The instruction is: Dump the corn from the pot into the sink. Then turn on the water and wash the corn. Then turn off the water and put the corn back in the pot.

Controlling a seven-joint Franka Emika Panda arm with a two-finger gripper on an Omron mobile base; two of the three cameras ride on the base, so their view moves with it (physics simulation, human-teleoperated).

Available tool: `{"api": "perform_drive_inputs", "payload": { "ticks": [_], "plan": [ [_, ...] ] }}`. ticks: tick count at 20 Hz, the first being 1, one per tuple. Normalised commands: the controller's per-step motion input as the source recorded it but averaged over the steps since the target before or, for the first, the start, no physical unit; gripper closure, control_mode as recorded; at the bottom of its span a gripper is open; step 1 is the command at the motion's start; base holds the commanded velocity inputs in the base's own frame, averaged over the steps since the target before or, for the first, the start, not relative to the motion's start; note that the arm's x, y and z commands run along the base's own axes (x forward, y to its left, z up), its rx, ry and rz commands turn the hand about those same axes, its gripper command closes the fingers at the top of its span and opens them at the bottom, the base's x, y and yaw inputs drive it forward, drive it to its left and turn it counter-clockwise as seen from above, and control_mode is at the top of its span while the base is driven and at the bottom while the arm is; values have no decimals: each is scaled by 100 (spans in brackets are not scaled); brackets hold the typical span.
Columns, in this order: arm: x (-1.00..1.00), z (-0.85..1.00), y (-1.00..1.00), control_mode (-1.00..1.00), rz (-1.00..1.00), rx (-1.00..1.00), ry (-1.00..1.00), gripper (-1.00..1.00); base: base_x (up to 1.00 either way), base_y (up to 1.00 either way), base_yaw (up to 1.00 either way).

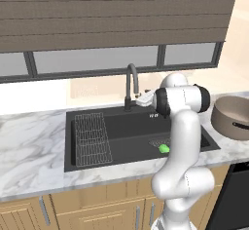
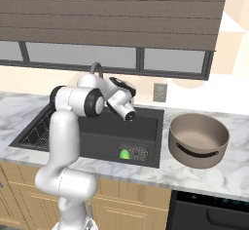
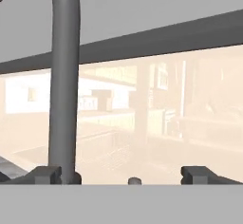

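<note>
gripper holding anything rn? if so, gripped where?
Nothing held. The gripper has its jaws wide open beside the faucet; the corn lies in the sink.

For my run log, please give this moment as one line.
corn: in sink, near drain | pot: on counter, right of sink | claw: open, at faucet

you're looking at a white marble-veined stone counter (image 1: 34,146) with a smooth, lightly polished face. the black rectangular recessed sink (image 1: 131,126) set in it reads matt, almost like composite stone, and its thin wire rack (image 1: 91,139) looks like dark metal. the dark curved faucet (image 1: 131,85) has a smooth, dull metal finish; you see its tube close up in the hand view, evenly grey with no glare. the round taupe pot (image 2: 198,139) looks like brushed metal with a soft sheen. the small bright green corn (image 2: 125,153) appears glossy and smooth. the lower cabinets (image 1: 73,209) show light wood grain, and the blinds (image 2: 112,9) overhead look like brown matt slats.
</note>
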Motion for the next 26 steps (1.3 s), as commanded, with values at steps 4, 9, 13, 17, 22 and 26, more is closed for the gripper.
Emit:
{"api": "perform_drive_inputs", "payload": {
  "ticks": [4, 9, 13, 17, 22, 26],
  "plan": [
    [34, -21, 0, -100, 0, 0, 0, -100, 0, 0, 0],
    [40, -10, 0, -100, 0, 1, 0, -100, 0, 0, 0],
    [40, -16, 0, -100, 0, 0, 0, -100, 0, 0, 0],
    [23, -27, -1, -100, 0, 0, 0, -100, 0, 0, 0],
    [25, -28, -4, -100, 0, 1, 0, -100, 0, 0, 0],
    [7, -37, -13, -100, 0, 2, 0, -100, 0, 0, 0]
  ]
}}
